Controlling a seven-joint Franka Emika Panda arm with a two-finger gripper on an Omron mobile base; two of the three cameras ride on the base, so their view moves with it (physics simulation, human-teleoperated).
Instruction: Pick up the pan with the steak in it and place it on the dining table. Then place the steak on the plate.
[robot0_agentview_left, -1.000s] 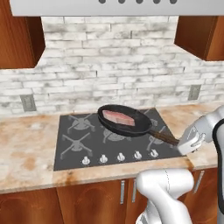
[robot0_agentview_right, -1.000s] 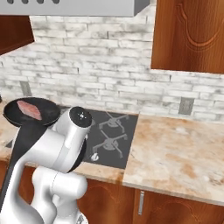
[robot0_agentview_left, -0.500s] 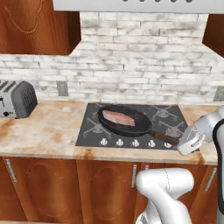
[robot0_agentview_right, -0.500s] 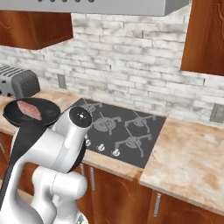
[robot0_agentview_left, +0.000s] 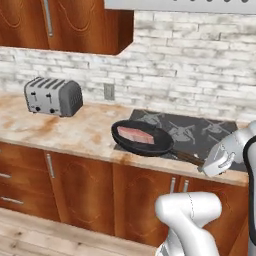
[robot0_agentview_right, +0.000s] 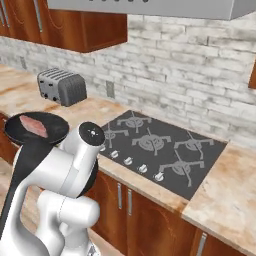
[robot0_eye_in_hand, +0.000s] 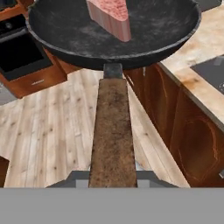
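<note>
gripper (robot0_agentview_left: 218, 161) clenched on pan (robot0_agentview_left: 142, 138) handle (robot0_eye_in_hand: 112, 131), holding pan in air over counter (robot0_agentview_left: 75, 132) front edge beside cooktop (robot0_agentview_right: 160, 150). steak (robot0_agentview_left: 134, 134) lying inside pan. toaster (robot0_agentview_left: 53, 96) well left.

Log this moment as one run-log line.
phase: carrying | gripper: shut on pan handle | pan: lifted, past counter edge | steak: in pan | plate: not reached

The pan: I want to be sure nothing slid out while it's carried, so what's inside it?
Inside the pan lies the steak, flat on the black bottom; nothing else shows in it. The pan bottom beneath the steak is covered. The claw is shut on the pan's handle.
</note>
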